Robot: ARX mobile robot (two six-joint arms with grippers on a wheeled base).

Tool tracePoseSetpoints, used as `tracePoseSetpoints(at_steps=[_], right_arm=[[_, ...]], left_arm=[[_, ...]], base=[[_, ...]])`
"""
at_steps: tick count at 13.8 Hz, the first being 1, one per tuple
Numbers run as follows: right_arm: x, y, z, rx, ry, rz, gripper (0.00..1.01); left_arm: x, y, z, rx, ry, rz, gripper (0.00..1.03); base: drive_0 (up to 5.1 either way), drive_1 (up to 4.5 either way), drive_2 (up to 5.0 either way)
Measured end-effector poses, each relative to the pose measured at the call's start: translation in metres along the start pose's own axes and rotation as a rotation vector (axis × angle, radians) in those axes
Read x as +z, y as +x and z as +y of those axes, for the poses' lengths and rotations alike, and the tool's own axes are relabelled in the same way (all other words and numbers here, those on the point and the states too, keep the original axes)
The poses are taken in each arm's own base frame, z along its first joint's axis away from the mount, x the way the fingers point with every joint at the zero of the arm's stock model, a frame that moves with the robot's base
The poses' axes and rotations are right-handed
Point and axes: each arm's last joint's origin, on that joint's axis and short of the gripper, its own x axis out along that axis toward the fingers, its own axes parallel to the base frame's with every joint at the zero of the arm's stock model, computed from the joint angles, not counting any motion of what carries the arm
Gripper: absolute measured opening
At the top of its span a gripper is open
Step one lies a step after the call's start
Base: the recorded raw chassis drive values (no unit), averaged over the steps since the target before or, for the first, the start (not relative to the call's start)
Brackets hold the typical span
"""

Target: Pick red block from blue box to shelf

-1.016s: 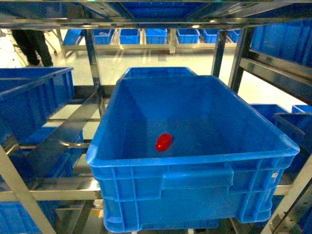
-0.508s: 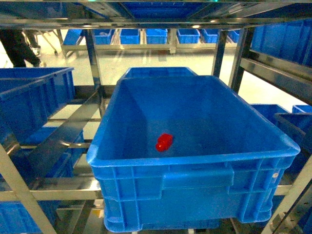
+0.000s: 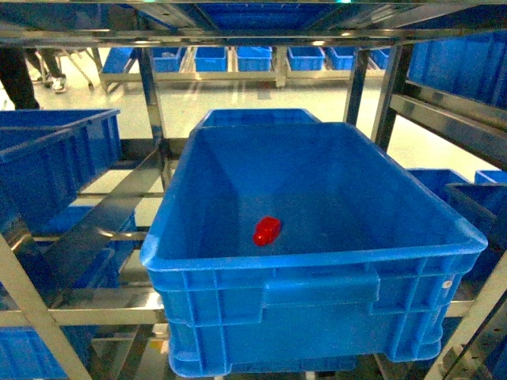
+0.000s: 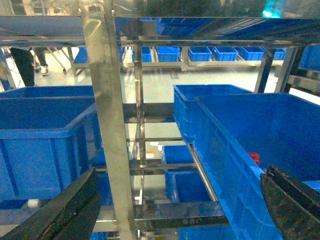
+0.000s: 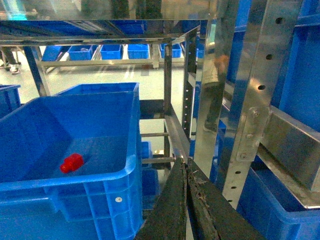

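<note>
The red block [image 3: 267,230] lies on the floor of the big blue box [image 3: 317,261], left of its middle. The box sits on a tier of the steel shelf [image 3: 103,305]. Neither gripper shows in the head view. In the left wrist view my left gripper [image 4: 180,175] is open and empty, left of the box [image 4: 220,130], with the block [image 4: 254,158] showing over the rim. In the right wrist view my right gripper [image 5: 185,162] is shut on nothing, right of the box [image 5: 75,182] and outside it. There the block [image 5: 72,163] lies far left.
A plain shelf post [image 4: 107,100] stands close before the left gripper, and a perforated post [image 5: 260,75] rises right of the right gripper. Other blue crates [image 3: 55,158] fill neighbouring tiers left, right and below. A second crate [image 3: 257,117] sits behind the box.
Only a person's legs far back at the upper left have shifted further left. The block, the box and the shelf stand as before.
</note>
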Motion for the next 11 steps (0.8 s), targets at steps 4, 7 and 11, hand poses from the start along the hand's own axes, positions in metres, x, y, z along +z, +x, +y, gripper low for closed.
tracePoseSetpoints(at_steps=[4,7,11], right_arm=[[-0.006,-0.009,0.0,0.002,0.0,0.053,0.02],[-0.004,-0.014,0.0,0.006,0.0,0.014,0.02],[-0.003,-0.014,0.0,0.007,0.0,0.01,0.13]], left_arm=[[0.0,0.0,0.0,0.0,0.0,0.0,0.98],[0.0,0.0,0.0,0.0,0.0,0.0,0.98],[0.0,0.0,0.0,0.0,0.0,0.0,0.98]], base=[[0.0,0.0,0.0],[0.0,0.0,0.0],[0.0,0.0,0.0]])
